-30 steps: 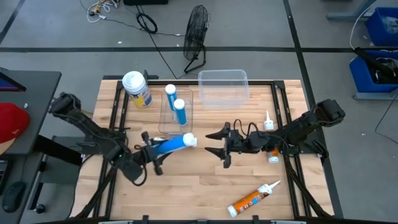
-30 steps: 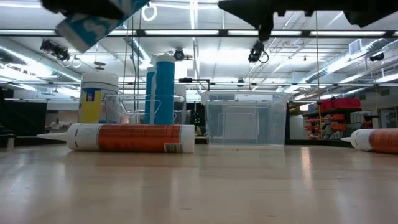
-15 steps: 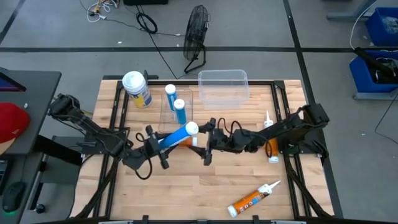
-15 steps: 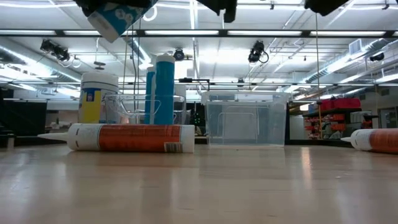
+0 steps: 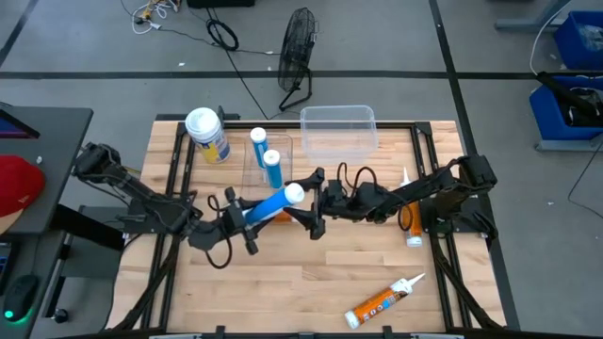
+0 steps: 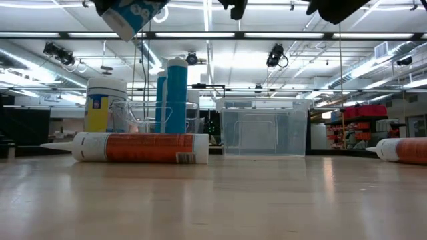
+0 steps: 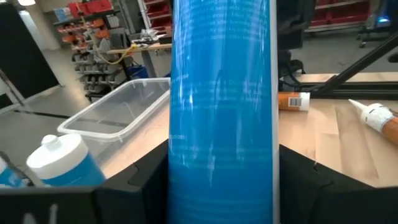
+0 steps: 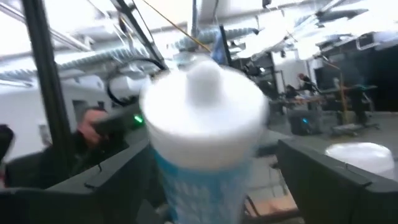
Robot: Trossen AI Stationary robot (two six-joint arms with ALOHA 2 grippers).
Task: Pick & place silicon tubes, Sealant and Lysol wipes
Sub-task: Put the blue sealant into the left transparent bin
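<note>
Left gripper point(image 5: 237, 219) clamping blue tube point(image 5: 270, 204), right gripper point(image 5: 311, 201) spread around its cap

on the table point(image 5: 311, 282), the lysol wipes point(image 5: 208, 135) stand near the far left corner, with a narrow bin point(image 5: 267, 174) just to their right holding two upright tubes point(image 5: 266, 156), and a wider bin point(image 5: 338, 132) at the far edge's middle. above the table's middle the left gripper point(image 5: 237, 220) holds a tube point(image 5: 271, 204) aloft, its capped end pointing toward the right gripper point(image 5: 312, 204) (whose fingers flank the cap). one sealant cartridge point(image 5: 383, 300) lies near the near edge, right of centre, and another point(image 5: 411, 217) by the right edge under the right arm.
</note>
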